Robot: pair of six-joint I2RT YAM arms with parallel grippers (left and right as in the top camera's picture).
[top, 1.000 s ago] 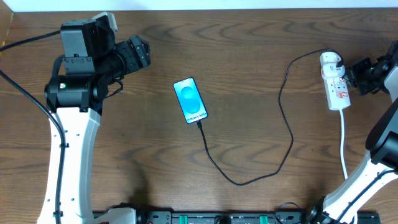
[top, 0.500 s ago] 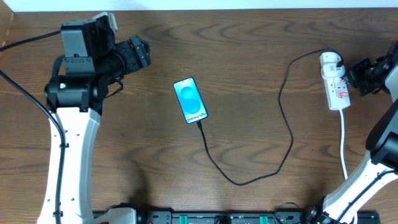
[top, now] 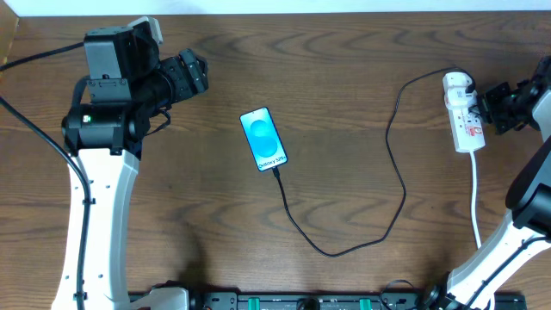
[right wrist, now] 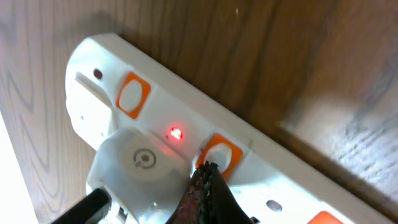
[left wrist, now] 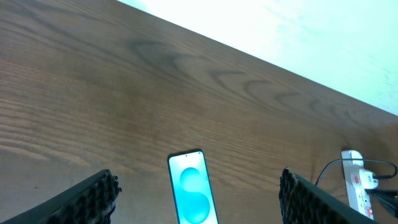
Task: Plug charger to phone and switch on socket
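Observation:
The phone (top: 263, 139) lies mid-table with its blue-teal screen lit; it also shows in the left wrist view (left wrist: 193, 196). The black charger cable (top: 392, 164) runs from the phone's lower end in a loop to a white plug (top: 457, 83) in the white socket strip (top: 467, 120) at the far right. My right gripper (right wrist: 208, 169) is shut, its fingertips pressed on an orange switch (right wrist: 221, 155) of the strip (right wrist: 280, 168); a small red light (right wrist: 176, 133) glows beside it. My left gripper (left wrist: 199, 196) is open and empty, held above the table left of the phone.
The strip's white cord (top: 476, 202) runs down towards the table's front edge. The black cable's loop lies between the phone and the strip. The table's back edge meets a white wall (left wrist: 298, 31).

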